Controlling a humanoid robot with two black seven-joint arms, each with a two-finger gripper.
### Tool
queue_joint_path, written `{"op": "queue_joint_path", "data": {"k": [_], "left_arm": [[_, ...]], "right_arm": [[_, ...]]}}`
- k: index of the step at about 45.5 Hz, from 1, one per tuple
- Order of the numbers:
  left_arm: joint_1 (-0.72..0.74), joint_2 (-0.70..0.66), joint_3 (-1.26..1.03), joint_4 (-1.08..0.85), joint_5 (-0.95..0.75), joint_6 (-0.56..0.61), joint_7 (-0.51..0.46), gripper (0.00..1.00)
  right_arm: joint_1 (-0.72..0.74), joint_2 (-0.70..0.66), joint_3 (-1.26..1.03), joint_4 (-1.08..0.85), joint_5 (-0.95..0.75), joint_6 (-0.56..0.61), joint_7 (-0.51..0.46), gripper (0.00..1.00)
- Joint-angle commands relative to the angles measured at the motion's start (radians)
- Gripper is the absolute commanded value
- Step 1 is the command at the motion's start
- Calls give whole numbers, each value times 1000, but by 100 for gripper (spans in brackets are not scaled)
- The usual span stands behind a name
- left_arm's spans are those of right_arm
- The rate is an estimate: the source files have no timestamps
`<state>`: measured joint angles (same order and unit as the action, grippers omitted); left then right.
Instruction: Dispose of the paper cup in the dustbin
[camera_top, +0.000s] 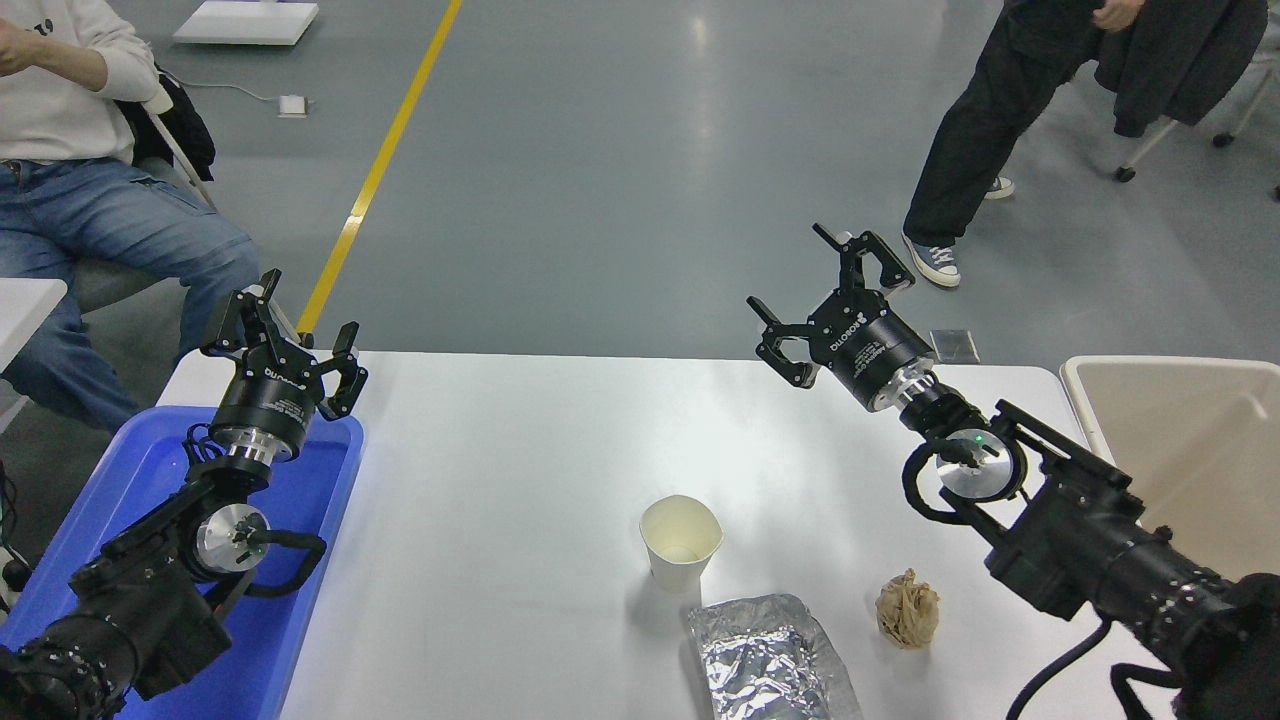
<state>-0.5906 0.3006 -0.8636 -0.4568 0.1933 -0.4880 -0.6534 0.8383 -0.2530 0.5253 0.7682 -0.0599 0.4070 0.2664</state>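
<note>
The cream-white paper cup (681, 540) stands upright on the white table (520, 450), near the front centre, with its mouth open to the top. The beige dustbin (1190, 450) stands at the table's right edge. My right gripper (812, 292) is open and empty, raised above the table's far edge, well behind and to the right of the cup. My left gripper (283, 332) is open and empty, parked over the far corner of the blue tray (150, 470).
A silver foil packet (768, 655) lies just in front of the cup. A crumpled brown paper ball (908, 609) lies to its right, near my right forearm. One person sits at the far left (80, 200); another stands at the far right (1000, 120).
</note>
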Motion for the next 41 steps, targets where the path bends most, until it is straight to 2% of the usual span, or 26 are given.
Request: {"op": "queue_joint_path", "data": {"k": [1,12,20,27,41], "left_arm": [[0,0,0,0,0,0,0,100],[0,0,-2,0,0,-1,0,100],[0,0,0,0,0,0,0,100],[0,0,-2,0,0,0,0,100],[0,0,0,0,1,0,0,100]], "right_arm": [[84,-158,-214,137,-78,-20,4,100],[222,-360,-424,319,-228,-46,4,100],[364,-422,-609,399,-352,-56,4,100],[443,-393,-741,424,-455,-74,5,100],[518,-164,-892,304,-488,-137,5,100]]}}
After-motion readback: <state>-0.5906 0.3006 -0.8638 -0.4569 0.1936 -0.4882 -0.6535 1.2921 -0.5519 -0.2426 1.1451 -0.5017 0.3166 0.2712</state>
